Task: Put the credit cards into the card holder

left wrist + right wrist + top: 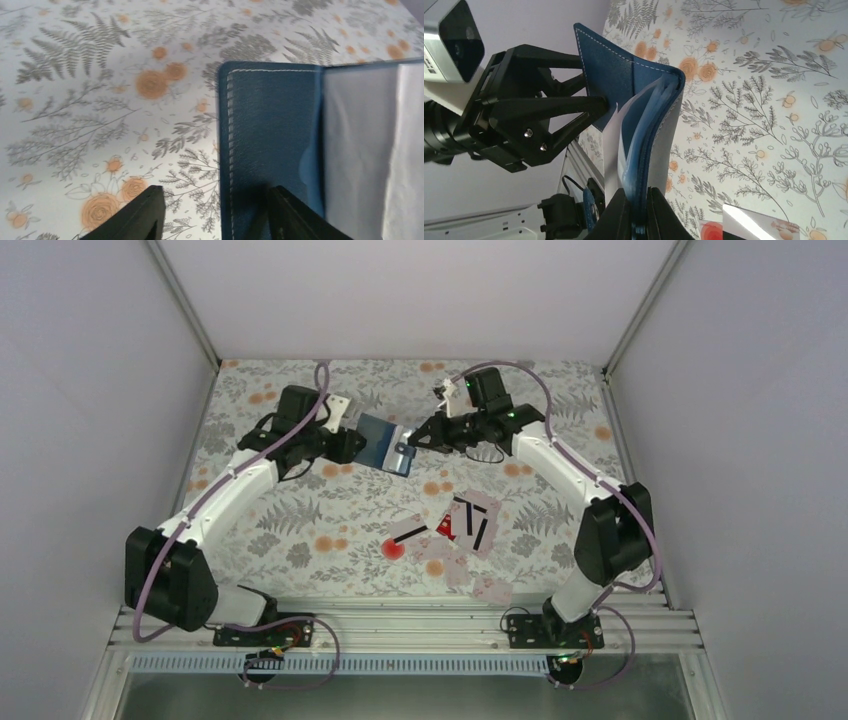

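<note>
The dark blue card holder (385, 443) hangs open above the far middle of the table, between both grippers. My right gripper (644, 200) is shut on one cover and its pale clear pockets (624, 150). The other cover (609, 70) sticks up between the fingers of my left gripper (350, 445). In the left wrist view that cover's stitched edge (270, 130) lies between the spread fingers of the left gripper (216, 192), and the right finger (295, 215) overlaps the cover. The credit cards (465, 523) lie in a loose heap nearer the arms, whitish with black stripes and one red.
A metal rail (400, 625) runs along the near edge with both arm bases on it. Pale walls close in the left, right and back. A corner of the card heap (749, 222) shows under the right gripper.
</note>
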Tool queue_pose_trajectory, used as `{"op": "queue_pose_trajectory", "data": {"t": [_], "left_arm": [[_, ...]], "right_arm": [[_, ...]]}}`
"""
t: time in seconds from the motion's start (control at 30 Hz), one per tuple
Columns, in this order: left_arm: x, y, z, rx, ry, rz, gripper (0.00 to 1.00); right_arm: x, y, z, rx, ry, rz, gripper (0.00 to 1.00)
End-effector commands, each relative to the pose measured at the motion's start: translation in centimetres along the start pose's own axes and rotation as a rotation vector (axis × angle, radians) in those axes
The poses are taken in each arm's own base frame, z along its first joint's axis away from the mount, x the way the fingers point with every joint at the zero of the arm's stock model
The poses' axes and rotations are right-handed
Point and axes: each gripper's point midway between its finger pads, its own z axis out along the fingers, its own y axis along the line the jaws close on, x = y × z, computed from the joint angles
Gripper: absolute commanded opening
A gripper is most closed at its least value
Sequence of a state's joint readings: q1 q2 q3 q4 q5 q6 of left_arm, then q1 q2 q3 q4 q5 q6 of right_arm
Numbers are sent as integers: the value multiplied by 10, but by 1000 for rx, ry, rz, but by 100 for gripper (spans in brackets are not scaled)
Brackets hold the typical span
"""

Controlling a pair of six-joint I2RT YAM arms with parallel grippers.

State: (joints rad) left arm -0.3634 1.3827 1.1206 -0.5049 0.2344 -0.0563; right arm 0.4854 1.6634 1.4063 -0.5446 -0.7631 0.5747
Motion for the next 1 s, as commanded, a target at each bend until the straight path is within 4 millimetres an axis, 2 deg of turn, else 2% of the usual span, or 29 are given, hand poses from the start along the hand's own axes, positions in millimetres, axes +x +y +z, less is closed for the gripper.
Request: {"op": "queue_pose_trajectory", "data": {"t": [0.0,0.13,0.23,0.3,0.33,0.43,0.53,0.57,0.63,0.7,0.73,0.8,0.87,0.97], "left_arm": [[3,-18,-10,216,-18,-75,48],[17,-6,-15,214,-7,-135,38],[29,-7,-14,233,26,-150,22],[37,-4,-11,218,51,-167,7],[41,-1,-9,198,66,-177,3],[55,13,-5,112,117,-210,2],[60,24,-5,46,153,-228,3],[61,26,-5,29,161,-228,6],[63,38,-5,-44,179,-229,22],[69,63,-6,-191,222,-234,39],[70,73,-8,-255,239,-238,45],[65,83,-13,-328,250,-238,47],[40,72,-23,-296,177,-203,46],[-4,16,-41,-86,21,-56,49]], "right_arm": [[10,3,17,-99,62,-111,4],[20,-8,33,-153,119,-107,4],[28,-17,47,-173,159,-107,4],[32,-26,57,-170,185,-95,4],[32,-30,62,-166,196,-90,4],[36,-42,75,-158,227,-65,4],[37,-51,88,-143,255,-36,4],[37,-52,93,-142,264,-33,4],[38,-55,102,-136,282,-20,4],[37,-61,110,-112,298,-1,4],[36,-64,113,-97,303,11,4],[35,-74,119,-60,313,37,4],[36,-84,126,-27,333,68,4],[34,-96,131,29,345,107,4]]}}
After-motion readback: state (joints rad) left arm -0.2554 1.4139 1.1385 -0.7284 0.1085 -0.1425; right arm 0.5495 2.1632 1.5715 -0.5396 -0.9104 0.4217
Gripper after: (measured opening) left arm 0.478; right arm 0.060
